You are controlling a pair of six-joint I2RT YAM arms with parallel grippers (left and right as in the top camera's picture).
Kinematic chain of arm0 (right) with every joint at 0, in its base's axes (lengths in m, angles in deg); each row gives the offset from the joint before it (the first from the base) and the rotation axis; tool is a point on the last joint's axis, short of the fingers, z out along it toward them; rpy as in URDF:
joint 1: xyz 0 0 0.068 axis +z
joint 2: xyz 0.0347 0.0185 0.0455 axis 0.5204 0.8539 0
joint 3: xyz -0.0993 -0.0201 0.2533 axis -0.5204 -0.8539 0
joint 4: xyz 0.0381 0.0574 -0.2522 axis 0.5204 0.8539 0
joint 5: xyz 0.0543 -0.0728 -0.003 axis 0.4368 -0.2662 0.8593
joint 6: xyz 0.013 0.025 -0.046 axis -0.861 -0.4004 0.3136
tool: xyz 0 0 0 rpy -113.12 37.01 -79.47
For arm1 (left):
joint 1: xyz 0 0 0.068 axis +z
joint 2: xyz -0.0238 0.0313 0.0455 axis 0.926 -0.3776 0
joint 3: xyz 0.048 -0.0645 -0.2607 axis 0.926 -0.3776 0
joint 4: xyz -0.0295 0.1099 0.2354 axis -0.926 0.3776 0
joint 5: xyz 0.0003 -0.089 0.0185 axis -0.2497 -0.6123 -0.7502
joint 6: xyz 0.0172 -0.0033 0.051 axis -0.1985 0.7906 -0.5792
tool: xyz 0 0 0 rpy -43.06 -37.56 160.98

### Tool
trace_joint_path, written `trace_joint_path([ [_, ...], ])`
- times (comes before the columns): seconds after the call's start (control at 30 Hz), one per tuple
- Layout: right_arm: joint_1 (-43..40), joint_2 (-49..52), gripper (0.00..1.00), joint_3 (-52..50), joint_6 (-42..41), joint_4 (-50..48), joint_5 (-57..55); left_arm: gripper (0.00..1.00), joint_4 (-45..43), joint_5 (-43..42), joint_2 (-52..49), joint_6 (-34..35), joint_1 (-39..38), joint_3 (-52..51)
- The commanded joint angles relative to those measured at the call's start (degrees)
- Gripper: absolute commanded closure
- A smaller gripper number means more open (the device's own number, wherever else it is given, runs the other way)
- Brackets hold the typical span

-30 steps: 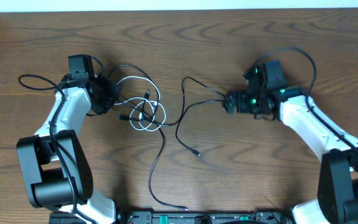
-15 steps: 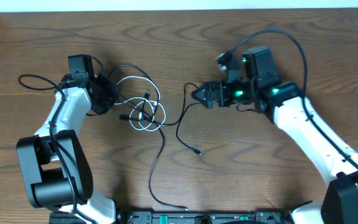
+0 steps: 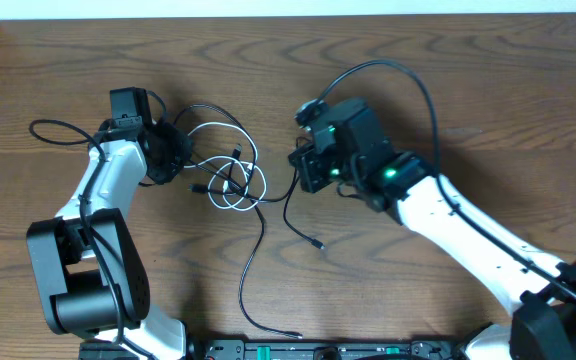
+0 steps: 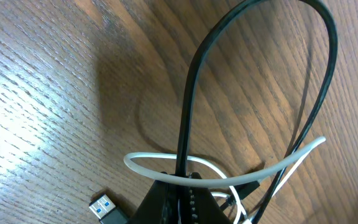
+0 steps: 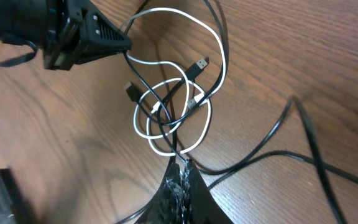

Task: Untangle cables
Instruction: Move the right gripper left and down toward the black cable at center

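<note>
Two grips, both closed: left fingers [image 4: 160,205] clamped on black cable [image 4: 188,112] just left of coil of white cable [image 4: 247,174]; right fingers [image 5: 166,202] pinched together, empty, just right of coil. Coil itself lying on counter [image 3: 418,60], between both.

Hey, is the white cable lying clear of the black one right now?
No, the right wrist view shows the white cable looped through and around strands of the black cable.

Left tool [image 4: 180,186] cut by bottom edge; blurred black strand [image 5: 306,124] unidentifiable; right tool [image 5: 180,171] grip empty.
</note>
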Motion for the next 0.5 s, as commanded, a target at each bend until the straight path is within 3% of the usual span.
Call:
trace_joint_path([
  [0.0,2.1,2.2,0.99,0.2,0.9,-1.0,-5.0,0.92,-0.1,-0.7,1.3,-1.0,0.1,-0.5],
  [0.1,3.8,4.4,0.93,0.2,3.3,-2.6,-5.0,0.92,0.0,-0.7,1.3,-1.0,0.1,-0.5],
  [0.2,5.2,7.2,0.72,0.2,6.3,-3.5,-5.0,0.92,0.0,-0.7,1.3,-0.9,0.1,-0.5],
  [0.3,6.3,10.6,0.59,0.2,8.1,-4.9,-5.0,0.92,0.0,-0.7,1.3,-1.0,0.1,-0.5],
  [0.47,7.5,16.3,0.57,0.2,8.1,-8.5,-4.6,0.93,-0.1,-0.7,1.3,-0.9,0.1,-0.5],
])
